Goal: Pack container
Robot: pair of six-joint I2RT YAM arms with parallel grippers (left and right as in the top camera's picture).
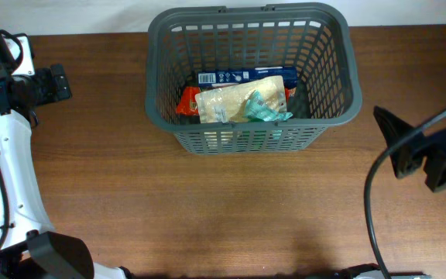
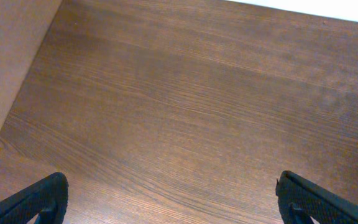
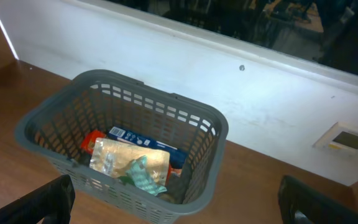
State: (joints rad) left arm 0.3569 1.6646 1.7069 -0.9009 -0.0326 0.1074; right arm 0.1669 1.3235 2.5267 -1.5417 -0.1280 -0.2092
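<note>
Basket loaded, both jaws empty.
Left jaws are wide open over bare counter, well apart from the shopping basket, which sits far-centre with packets piled inside. Right jaws are wide open, holding nothing, well off its right side. Risk: a low sweep clips the rim and drags the basket.

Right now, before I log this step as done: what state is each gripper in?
Left gripper: open, holding nothing.
Right gripper: open, holding nothing.
</note>
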